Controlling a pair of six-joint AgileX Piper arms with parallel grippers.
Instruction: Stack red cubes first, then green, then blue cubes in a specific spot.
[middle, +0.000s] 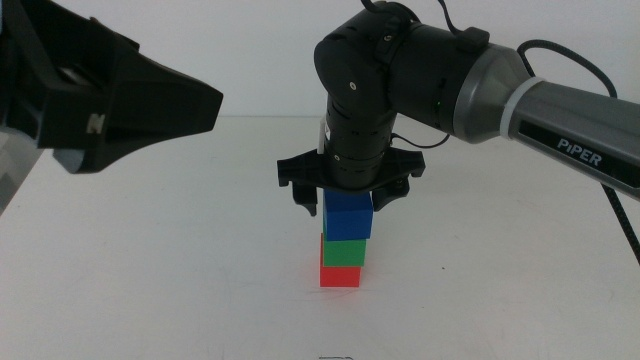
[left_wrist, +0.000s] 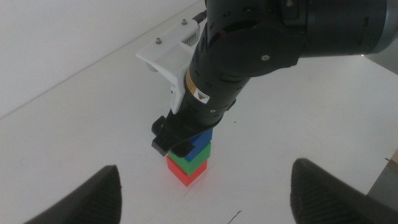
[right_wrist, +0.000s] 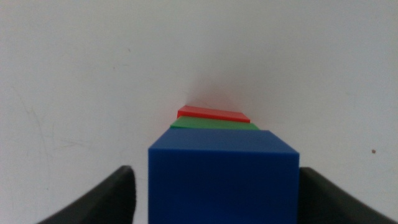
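**A:** What do you have on the middle camera?

**B:** I see a stack of three near the centre of the white table (middle: 150, 260). The red cube (middle: 340, 275) sits on the tabletop, the green cube (middle: 345, 252) rests on it, and the blue cube (middle: 348, 215) is on top. The green and blue ones are shifted slightly toward 3 o'clock from the red one.

**A:** And the right gripper?

**B:** The right gripper (middle: 348, 200) hangs straight over the stack, its arm coming in from 3 o'clock. In the right wrist view I see one dark jaw on each side of the blue cube (right_wrist: 222, 180), with a thin white gap between the left jaw and the cube face. So I read the jaws as parted just wider than the cube, gripping nothing. The green (right_wrist: 214, 125) and red (right_wrist: 212, 114) edges show beyond the blue one.

**A:** The left arm?

**B:** It waits at 9 o'clock, raised off the table. The left gripper (left_wrist: 205, 190) has its jaws spread wide with nothing between them, and its camera looks at the stack and the right arm from the side.
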